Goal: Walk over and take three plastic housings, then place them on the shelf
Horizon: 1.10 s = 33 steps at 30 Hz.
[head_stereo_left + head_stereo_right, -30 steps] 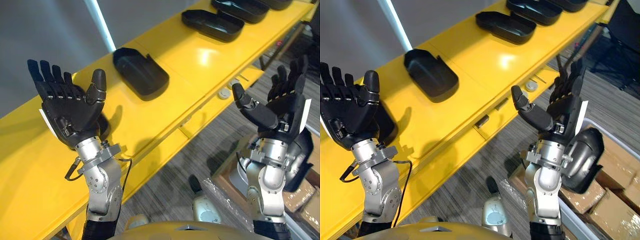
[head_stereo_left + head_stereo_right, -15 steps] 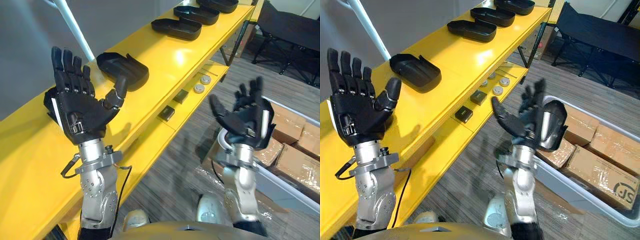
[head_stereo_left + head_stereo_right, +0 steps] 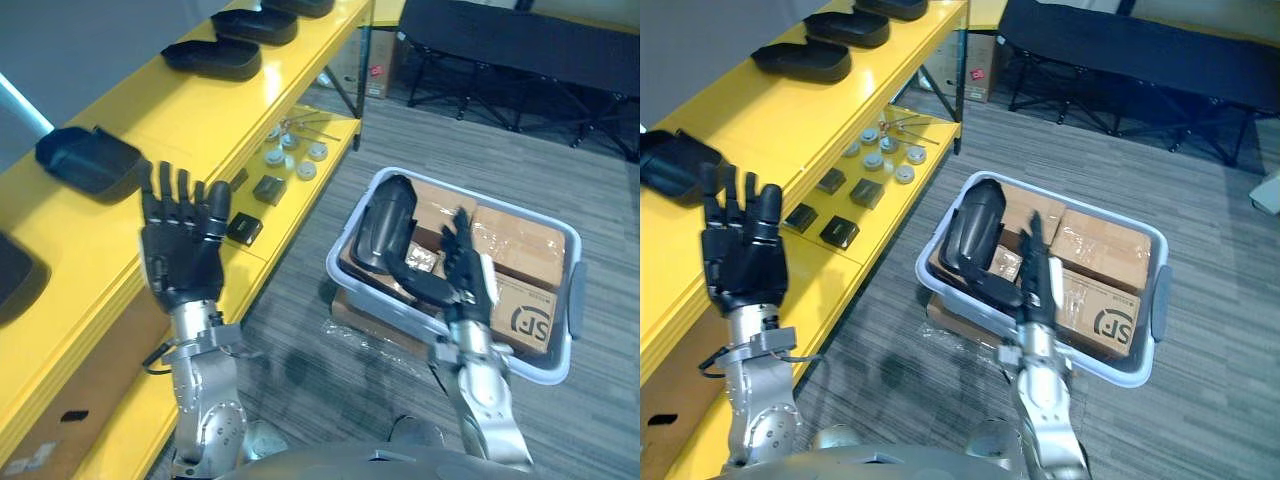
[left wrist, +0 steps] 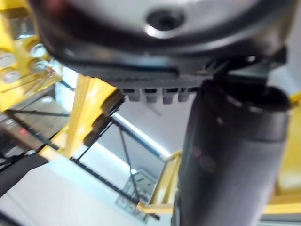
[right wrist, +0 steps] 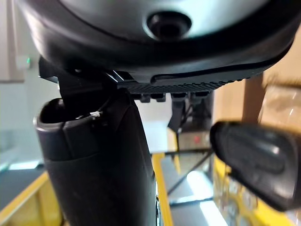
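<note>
The yellow shelf [image 3: 150,110] runs up the robot's left from 7 o'clock to 12 o'clock. On its top board lie black plastic housings, open side up: the nearest housing [image 3: 88,160] at 9 o'clock, a second housing [image 3: 212,58] at 10 o'clock, and a third housing [image 3: 262,25] at 11 o'clock. On the lower board, near 11 o'clock, sit small round metal parts [image 3: 290,152] and, nearer, small black blocks [image 3: 245,230]. The left hand [image 3: 182,262] is raised at 9 o'clock, back toward the camera, fingers straight and spread, holding nothing. At 3 to 4 o'clock a pale grey bin [image 3: 500,210] stands on the grey carpet [image 3: 600,420], packed with cardboard boxes [image 3: 525,245]. Another black plastic housing [image 3: 385,222] lies on the boxes in the bin's 10 o'clock corner. The right hand [image 3: 462,275] is upright in front of the bin, seen edge-on, fingers straight, thumb out toward 9 o'clock, grasping nothing. A black folding bench [image 3: 520,45] stands at 1 o'clock.
</note>
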Tool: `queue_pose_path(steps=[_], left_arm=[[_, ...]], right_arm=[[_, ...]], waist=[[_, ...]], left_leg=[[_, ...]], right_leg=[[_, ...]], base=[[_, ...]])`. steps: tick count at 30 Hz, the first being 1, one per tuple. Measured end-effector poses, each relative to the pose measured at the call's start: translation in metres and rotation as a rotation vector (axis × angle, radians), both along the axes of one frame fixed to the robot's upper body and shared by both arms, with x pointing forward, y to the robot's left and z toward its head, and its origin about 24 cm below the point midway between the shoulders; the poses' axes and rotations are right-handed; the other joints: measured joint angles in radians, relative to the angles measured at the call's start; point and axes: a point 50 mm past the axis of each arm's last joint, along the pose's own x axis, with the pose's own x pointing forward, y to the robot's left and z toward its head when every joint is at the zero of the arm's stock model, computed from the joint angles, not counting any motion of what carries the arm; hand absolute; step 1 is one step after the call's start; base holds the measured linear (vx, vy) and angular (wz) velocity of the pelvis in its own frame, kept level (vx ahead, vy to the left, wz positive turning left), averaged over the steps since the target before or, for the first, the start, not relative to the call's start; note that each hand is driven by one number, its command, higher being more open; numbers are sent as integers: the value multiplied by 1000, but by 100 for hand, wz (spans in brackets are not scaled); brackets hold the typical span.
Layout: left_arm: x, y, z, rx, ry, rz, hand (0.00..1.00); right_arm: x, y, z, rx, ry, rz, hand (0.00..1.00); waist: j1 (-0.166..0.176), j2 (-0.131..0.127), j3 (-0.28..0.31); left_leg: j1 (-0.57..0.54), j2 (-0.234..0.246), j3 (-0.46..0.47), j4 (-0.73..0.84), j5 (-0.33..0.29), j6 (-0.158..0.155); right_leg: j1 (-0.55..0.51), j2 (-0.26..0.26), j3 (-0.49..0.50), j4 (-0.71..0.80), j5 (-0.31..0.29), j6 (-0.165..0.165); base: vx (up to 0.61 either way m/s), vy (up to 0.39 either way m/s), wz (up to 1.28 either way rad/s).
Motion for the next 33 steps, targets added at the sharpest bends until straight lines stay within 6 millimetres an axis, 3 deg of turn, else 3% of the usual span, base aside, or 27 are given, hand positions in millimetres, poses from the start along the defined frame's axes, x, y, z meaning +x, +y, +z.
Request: queue_pose_path(steps=[2, 5, 7, 10, 12, 14, 15, 17, 18, 21, 24, 28, 33], left_arm=[[-3, -2, -4, 12, 14, -23, 100], [-4, -2, -6, 26, 22, -43, 100], [-4, -2, -9, 48, 28, -72, 100], [-1, -8, -10, 103, 16, -165, 100], [3, -18, -9, 139, 1, -258, 100], [4, -25, -8, 147, -10, -300, 100], [4, -26, -8, 147, -15, -308, 100], [8, -29, -3, 148, -39, -320, 100], [12, -32, -1, 149, -54, -330, 100], [14, -37, -5, 145, -39, -351, 100], [14, -37, -9, 146, -21, -357, 100], [15, -35, -14, 163, 2, -367, 100], [19, -36, -15, 134, 1, -386, 100]], right_arm=[[-7, -3, -7, 18, 38, -15, 100], [-5, 3, -8, 19, 43, 5, 100], [1, 9, -12, 20, 67, 9, 100], [30, 12, -34, -11, 161, -5, 100], [43, 4, -50, -43, 239, -97, 100], [55, -2, -49, -53, 247, -156, 100], [61, -5, -46, -56, 236, -177, 100], [93, -19, -24, -76, 166, -249, 100], [114, -34, -1, -105, 103, -311, 100], [138, -58, 44, -154, -27, -420, 100], [143, -71, 63, -181, -82, -483, 100], [146, -81, 67, -163, -76, -508, 100], [164, -102, 90, -201, -58, -539, 100]], waist=[[0, 0, -7], [15, -5, -12], [30, -16, -16], [34, -25, -15], [66, -23, -13], [75, -23, -8], [78, -20, 1], [81, -11, 51], [83, -1, 89], [94, 15, 125], [106, 1, 158], [114, 1, 170], [126, 38, 241]], left_leg=[[32, -37, -10, -51, -40, 16], [31, -93, 13, -93, -40, -11], [31, -121, 24, -90, -40, -11], [2, -145, 3, -31, -72, 19], [-41, -152, -25, 23, -99, 22], [-92, -154, -51, 52, -102, 26], [-106, -154, -57, 59, -102, 26], [-159, -148, -73, 96, -102, 26], [-195, -147, -94, 122, -102, 27], [-252, -147, -118, 141, -95, 28], [-264, -150, -126, 141, -91, 28], [-281, -156, -144, 144, -88, 30], [-287, -162, -168, 154, -84, 36]], right_leg=[[-16, 1, 33, -3, 7, 11], [-71, -32, 59, -20, 62, 30], [-68, -54, 58, -62, 101, 39], [-28, -73, 42, -140, 169, 48], [-5, -79, 12, -194, 202, 59], [-3, -77, -19, -238, 231, 60], [-2, -73, -27, -254, 242, 58], [-6, -60, -48, -295, 276, 57], [-11, -56, -64, -309, 287, 60], [-47, -49, -75, -317, 312, 50], [-54, -50, -82, -317, 316, 47], [-58, -53, -95, -315, 316, 47], [-60, -60, -108, -291, 314, 46]], base=[[37, 68, -58], [-1, 127, -39], [-21, 192, -25], [-45, 154, 8], [-86, 109, 22], [-81, 50, 30], [-130, 32, 25], [-180, 18, 20], [-190, 7, 19], [-170, 13, 12], [-72, 10, 7], [-13, 15, 12], [-32, 25, 7]])
